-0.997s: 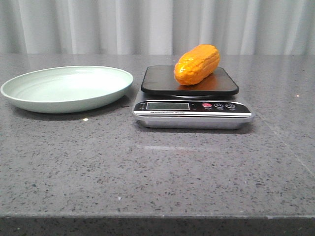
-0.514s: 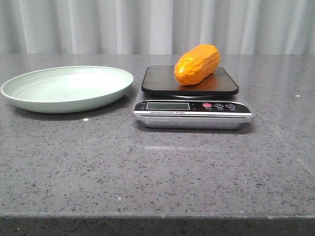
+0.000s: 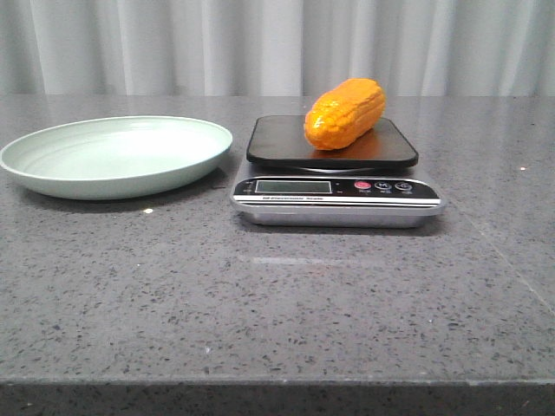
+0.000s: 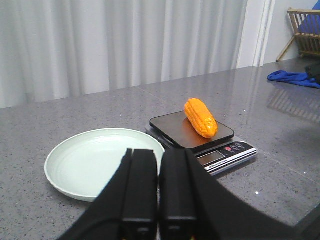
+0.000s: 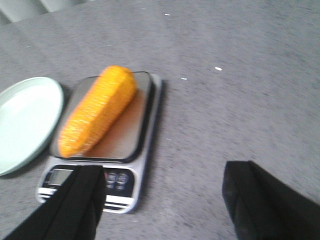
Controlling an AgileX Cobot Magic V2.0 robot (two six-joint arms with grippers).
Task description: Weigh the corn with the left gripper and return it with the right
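Note:
The orange-yellow corn (image 3: 345, 113) lies on the dark platform of the kitchen scale (image 3: 336, 201) right of the table's middle. It also shows in the left wrist view (image 4: 200, 117) and in the right wrist view (image 5: 97, 111). A pale green plate (image 3: 52, 178) stands empty to the left of the scale. My left gripper (image 4: 159, 187) is shut and empty, pulled back in front of the plate. My right gripper (image 5: 162, 200) is wide open above the table, near the scale's front right corner. Neither gripper shows in the front view.
The grey speckled tabletop (image 3: 277, 303) ends in an edge at the front. A white curtain (image 3: 277, 43) hangs behind the table. A blue cloth (image 4: 292, 78) and a wooden rack (image 4: 305, 27) lie off to the side in the left wrist view.
The front view has shifted a few pixels. The corn stays on the scale and the plate stays empty.

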